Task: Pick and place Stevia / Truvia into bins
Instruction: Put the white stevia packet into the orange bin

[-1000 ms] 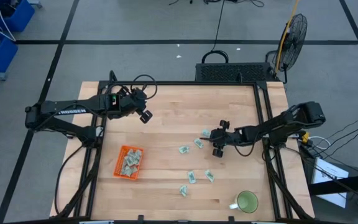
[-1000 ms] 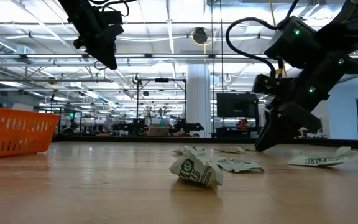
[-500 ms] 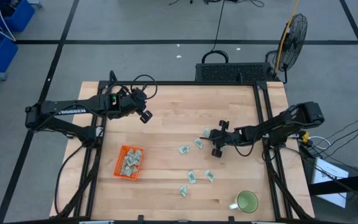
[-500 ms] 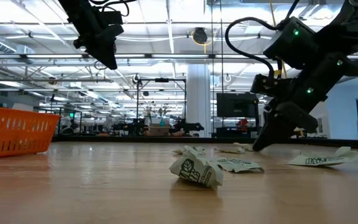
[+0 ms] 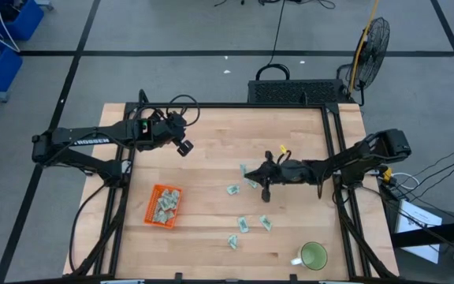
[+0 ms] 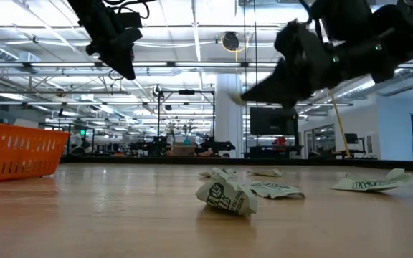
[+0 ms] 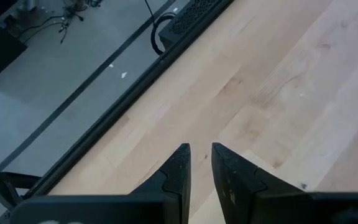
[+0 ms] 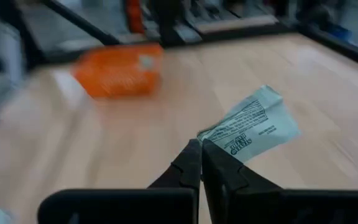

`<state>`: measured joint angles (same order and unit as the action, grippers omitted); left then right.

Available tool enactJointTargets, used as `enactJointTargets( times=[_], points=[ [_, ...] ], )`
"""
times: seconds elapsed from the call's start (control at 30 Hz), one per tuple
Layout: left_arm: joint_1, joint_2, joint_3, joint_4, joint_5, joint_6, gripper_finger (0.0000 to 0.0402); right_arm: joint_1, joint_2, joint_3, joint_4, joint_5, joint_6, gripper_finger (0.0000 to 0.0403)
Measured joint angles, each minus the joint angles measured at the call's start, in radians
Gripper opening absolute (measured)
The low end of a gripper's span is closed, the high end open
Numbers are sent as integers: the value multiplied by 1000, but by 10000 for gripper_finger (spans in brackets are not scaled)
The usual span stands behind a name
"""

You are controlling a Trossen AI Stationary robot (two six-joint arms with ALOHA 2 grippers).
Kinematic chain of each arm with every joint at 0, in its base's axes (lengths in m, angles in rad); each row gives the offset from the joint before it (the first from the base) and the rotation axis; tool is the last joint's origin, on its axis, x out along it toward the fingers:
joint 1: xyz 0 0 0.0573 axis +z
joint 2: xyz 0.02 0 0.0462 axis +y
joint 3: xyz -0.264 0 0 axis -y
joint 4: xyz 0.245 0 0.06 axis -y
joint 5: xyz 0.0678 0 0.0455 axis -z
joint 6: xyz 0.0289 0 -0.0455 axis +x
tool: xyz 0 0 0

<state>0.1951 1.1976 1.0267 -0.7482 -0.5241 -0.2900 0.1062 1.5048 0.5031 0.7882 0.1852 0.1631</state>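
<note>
since a second ago the right gripper (image 5: 248,170) has lifted off the table (image 5: 211,134) and swung toward the orange tray (image 5: 163,205), its jaws now pinched shut on one stevia packet (image 8: 250,126); the packet beside the jaws earlier is gone from that spot. the left gripper (image 5: 184,147) has not moved, hanging above the table's far side from the tray, jaws narrowly apart and holding nothing. one tray, with several packets inside, too bunched to count. five loose packets (image 5: 243,226) lie on the table between the tray and the green mug (image 5: 313,256). the held packet is pale green and white, printed, slightly creased, gripped by a corner.
</note>
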Motion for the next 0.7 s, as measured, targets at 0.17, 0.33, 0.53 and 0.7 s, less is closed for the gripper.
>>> enactJointTargets(
  times=[0.17,0.33,0.53,0.7],
  points=[
    [1,0,0,38,-34,31,72,21,24,106,79,-82,-43,0],
    [1,0,0,88,-35,27,72,72,169,340,79,-86,-198,0],
    [2,0,0,118,-35,72,72,91,449,661,66,-89,-297,0],
    [7,0,0,115,-32,81,72,84,661,874,68,-85,-304,0]
  ],
)
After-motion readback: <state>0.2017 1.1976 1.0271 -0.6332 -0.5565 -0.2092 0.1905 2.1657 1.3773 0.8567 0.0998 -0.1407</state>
